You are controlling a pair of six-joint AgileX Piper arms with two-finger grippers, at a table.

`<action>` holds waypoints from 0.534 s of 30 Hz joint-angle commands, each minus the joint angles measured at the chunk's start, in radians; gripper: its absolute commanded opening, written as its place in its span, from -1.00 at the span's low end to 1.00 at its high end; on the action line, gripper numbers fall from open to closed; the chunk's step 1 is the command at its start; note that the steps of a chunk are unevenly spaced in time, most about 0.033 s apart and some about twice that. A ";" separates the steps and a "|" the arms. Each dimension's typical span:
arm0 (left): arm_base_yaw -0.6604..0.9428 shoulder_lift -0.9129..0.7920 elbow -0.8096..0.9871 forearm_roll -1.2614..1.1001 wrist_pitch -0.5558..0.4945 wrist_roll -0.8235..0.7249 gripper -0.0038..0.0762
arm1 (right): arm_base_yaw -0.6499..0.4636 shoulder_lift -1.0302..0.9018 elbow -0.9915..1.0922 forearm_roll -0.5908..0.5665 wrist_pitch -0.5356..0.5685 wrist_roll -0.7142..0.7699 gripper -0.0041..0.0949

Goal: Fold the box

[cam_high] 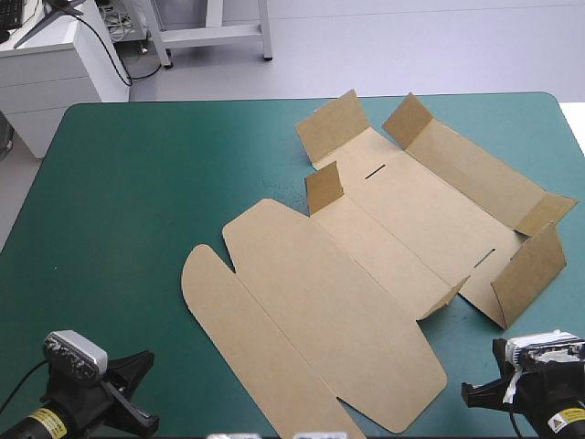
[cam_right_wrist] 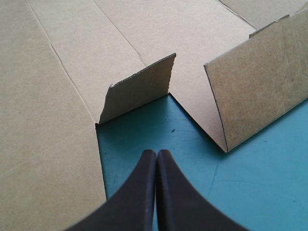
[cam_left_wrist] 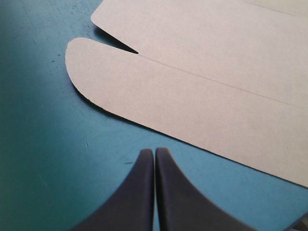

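Note:
The brown box [cam_high: 366,265] lies as a cut sheet across the middle and right of the teal-green table, its lid panel flat toward the front and several small flaps raised at the far and right ends. My left gripper [cam_left_wrist: 154,153] is shut and empty, hovering over bare cover just short of the lid's rounded tuck flap [cam_left_wrist: 159,91]. My right gripper [cam_right_wrist: 157,154] is also shut and empty, pointing into the notch between a small raised flap [cam_right_wrist: 139,91] and a larger raised flap [cam_right_wrist: 260,82]. In the high view both arms sit at the front corners.
Bare teal-green cover [cam_high: 137,183] stretches over the left half of the table. A white cabinet [cam_high: 55,64] stands beyond the far left corner.

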 commanded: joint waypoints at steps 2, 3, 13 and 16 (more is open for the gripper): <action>-0.004 0.013 -0.034 -0.026 -0.059 -0.002 -0.92 | 0.001 0.017 -0.034 0.016 -0.054 -0.007 -0.96; -0.004 0.013 -0.034 -0.026 -0.059 -0.002 -0.92 | 0.001 0.017 -0.034 0.016 -0.054 -0.007 -0.96; -0.004 0.013 -0.034 -0.026 -0.059 -0.009 -0.92 | 0.001 0.038 -0.047 0.002 -0.003 -0.007 -0.96; -0.004 0.013 -0.034 -0.026 -0.059 -0.009 -0.92 | 0.001 0.088 -0.084 0.002 0.023 -0.007 -0.96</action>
